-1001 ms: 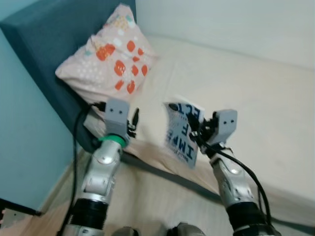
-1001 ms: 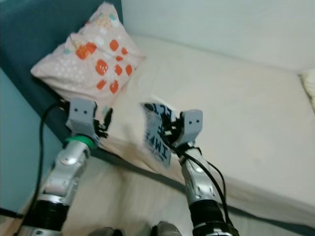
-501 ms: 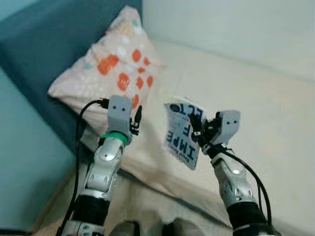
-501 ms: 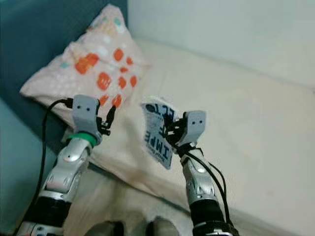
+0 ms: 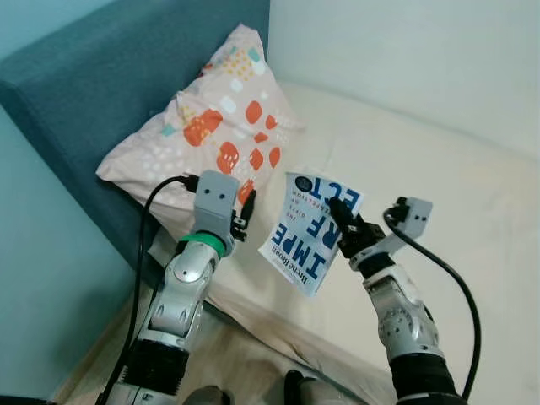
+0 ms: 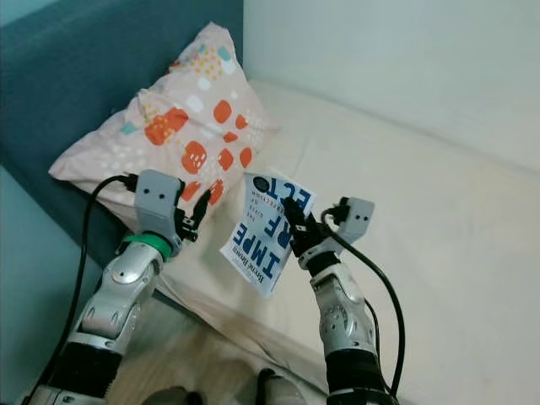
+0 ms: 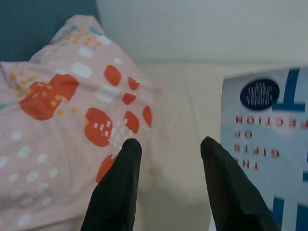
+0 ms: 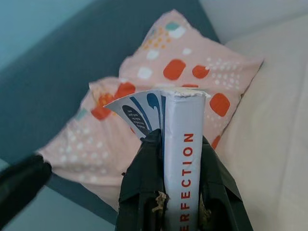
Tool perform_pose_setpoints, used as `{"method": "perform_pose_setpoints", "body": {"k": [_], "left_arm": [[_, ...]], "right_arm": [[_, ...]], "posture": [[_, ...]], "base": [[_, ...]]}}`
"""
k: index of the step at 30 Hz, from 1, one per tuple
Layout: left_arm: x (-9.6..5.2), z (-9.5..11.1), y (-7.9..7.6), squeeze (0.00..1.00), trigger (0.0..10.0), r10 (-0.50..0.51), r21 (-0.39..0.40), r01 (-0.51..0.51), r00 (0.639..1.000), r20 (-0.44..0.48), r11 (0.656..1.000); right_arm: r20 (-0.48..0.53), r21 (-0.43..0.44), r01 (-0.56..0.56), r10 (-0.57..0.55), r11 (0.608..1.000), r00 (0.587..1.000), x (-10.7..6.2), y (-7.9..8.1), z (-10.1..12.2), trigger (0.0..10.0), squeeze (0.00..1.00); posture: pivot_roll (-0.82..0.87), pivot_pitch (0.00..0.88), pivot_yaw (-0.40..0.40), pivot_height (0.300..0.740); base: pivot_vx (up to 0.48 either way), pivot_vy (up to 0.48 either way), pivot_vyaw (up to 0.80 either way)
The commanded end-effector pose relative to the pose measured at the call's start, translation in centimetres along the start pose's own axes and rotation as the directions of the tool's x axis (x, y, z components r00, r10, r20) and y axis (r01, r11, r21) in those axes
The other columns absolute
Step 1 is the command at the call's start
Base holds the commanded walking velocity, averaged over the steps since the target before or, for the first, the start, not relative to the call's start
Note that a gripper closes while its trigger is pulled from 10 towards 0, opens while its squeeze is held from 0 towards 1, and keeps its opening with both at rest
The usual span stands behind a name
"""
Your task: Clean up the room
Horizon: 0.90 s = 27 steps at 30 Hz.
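Left eye view shows you both arms raised in front of the robot, over the near edge of the bed (image 5: 439,177). The right arm is bent at the elbow and its forearm goes up and a little inward; the right gripper (image 5: 348,236) is clenched on a book (image 5: 310,232), which it holds in the air above the mattress edge, tilted, with the cover facing the left arm. In the right wrist view you see the two black fingers (image 8: 144,187) pressing on both sides of the book's spine, where red letters run along it.

The left arm is also bent, with a green ring at the wrist and a black cable that loops beside it. The left gripper (image 5: 246,215) is just beside the book but apart from it, and close in front of the pillow (image 5: 211,135). In the left wrist view its fingers (image 7: 118,187) stand spread with a gap between them, and they grasp nothing.

The book is a thin paperback, white and light blue, with big dark blue letters and a dark round mark near one corner. The pillow is soft and square, pale pink with orange-red patches and small white and yellow spots; it leans against the teal padded headboard (image 5: 101,76). The mattress has a plain cream cover, smooth with a few soft folds.
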<state>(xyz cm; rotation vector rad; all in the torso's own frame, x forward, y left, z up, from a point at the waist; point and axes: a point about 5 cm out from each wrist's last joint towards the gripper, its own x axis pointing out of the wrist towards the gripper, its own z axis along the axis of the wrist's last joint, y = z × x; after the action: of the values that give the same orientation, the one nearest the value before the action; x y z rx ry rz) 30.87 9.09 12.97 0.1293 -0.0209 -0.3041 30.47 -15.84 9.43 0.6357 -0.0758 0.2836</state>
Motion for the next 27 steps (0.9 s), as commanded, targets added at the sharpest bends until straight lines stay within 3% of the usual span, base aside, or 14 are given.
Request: {"method": "perform_pose_setpoints", "body": {"k": [1, 9, 17, 23, 27], "left_arm": [[-0.18, -0.51, -0.48, 0.00, 10.0, -0.034, 0.011, 0.034, 0.999, -0.020, 0.999], [-0.29, -0.80, -0.62, 0.00, 10.0, -0.050, 0.019, 0.051, 0.998, -0.032, 0.999], [-0.27, -0.82, -0.59, 0.00, 10.0, -0.050, 0.023, 0.051, 0.998, -0.035, 0.998], [-0.23, -0.71, -0.65, 0.00, 10.0, -0.055, 0.025, 0.055, 0.998, -0.033, 0.998], [-0.30, -0.68, -0.65, 0.00, 10.0, -0.055, 0.027, 0.056, 0.998, -0.034, 0.998]], "right_arm": [[0.010, 0.062, 0.008, -0.009, 0.998, 1.000, -0.28, -0.33, -0.18, 10.0, 0.00], [0.017, 0.110, 0.045, -0.047, 0.993, 0.999, 0.03, -0.62, -0.43, 10.0, 0.00], [0.022, 0.137, 0.028, -0.031, 0.990, 0.999, 0.13, -0.48, -0.29, 10.0, 0.00], [0.052, 0.224, -0.009, -0.003, 0.975, 0.999, 0.32, -0.20, -0.11, 10.0, 0.00], [0.054, 0.237, -0.010, -0.003, 0.972, 0.999, 0.37, -0.15, -0.23, 10.0, 0.00]], "posture": [[0.00, 0.009, 0.030, 0.740], [0.01, 0.008, 0.037, 0.730], [0.01, 0.008, 0.038, 0.710], [0.02, 0.013, 0.043, 0.685], [0.02, 0.019, 0.047, 0.665]], "base": [[0.000, 0.000, 0.00], [0.000, 0.000, 0.00], [0.000, 0.000, 0.00], [0.000, 0.000, 0.00], [0.000, 0.000, 0.00]]}}
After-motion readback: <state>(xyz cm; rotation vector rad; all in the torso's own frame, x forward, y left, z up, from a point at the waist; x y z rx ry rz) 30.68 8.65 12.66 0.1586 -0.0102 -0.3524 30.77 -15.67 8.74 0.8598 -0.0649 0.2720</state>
